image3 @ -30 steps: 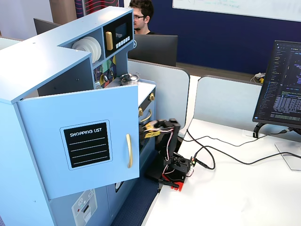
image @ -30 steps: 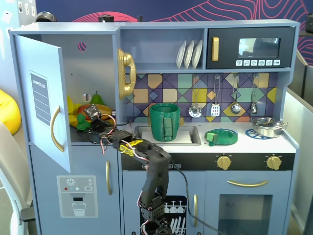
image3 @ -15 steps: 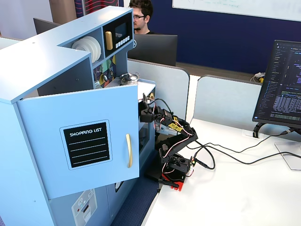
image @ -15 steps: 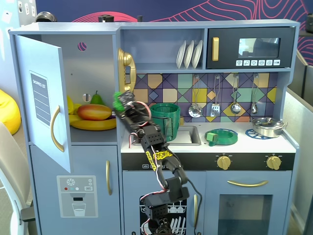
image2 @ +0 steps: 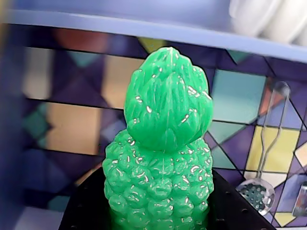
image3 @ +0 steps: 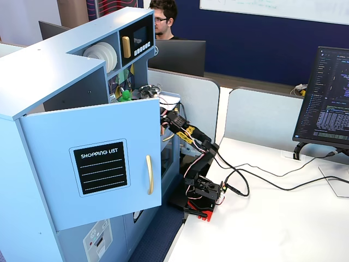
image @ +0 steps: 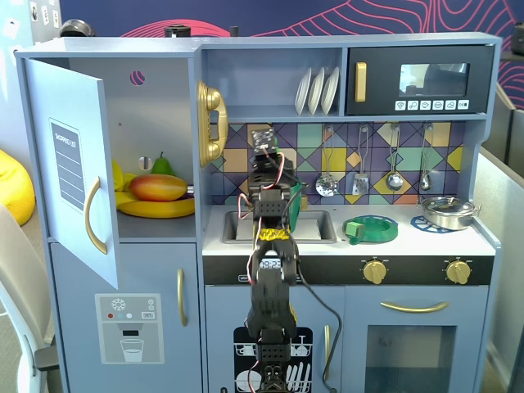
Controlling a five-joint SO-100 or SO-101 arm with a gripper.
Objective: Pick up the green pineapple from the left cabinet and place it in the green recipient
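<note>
In the wrist view the green pineapple (image2: 160, 158) stands upright between the black jaws of my gripper (image2: 160, 203), which is shut on its bumpy body, leafy top up. In a fixed view the gripper (image: 264, 143) is raised above the sink in front of the tiled wall, to the right of the left cabinet (image: 164, 98), and the arm hides the pineapple. The cabinet's door (image: 74, 164) stands open. The green recipient (image: 370, 229) sits on the counter right of the sink. From the side, the pineapple (image3: 126, 96) shows above the door.
A mango (image: 158, 187), bananas (image: 155, 209) and a pear (image: 162, 165) lie in the cabinet. A gold phone (image: 211, 123) hangs beside the gripper. The sink (image: 315, 225) is below. A metal pot (image: 449, 211) sits at the right. Utensils (image: 327, 184) hang on the wall.
</note>
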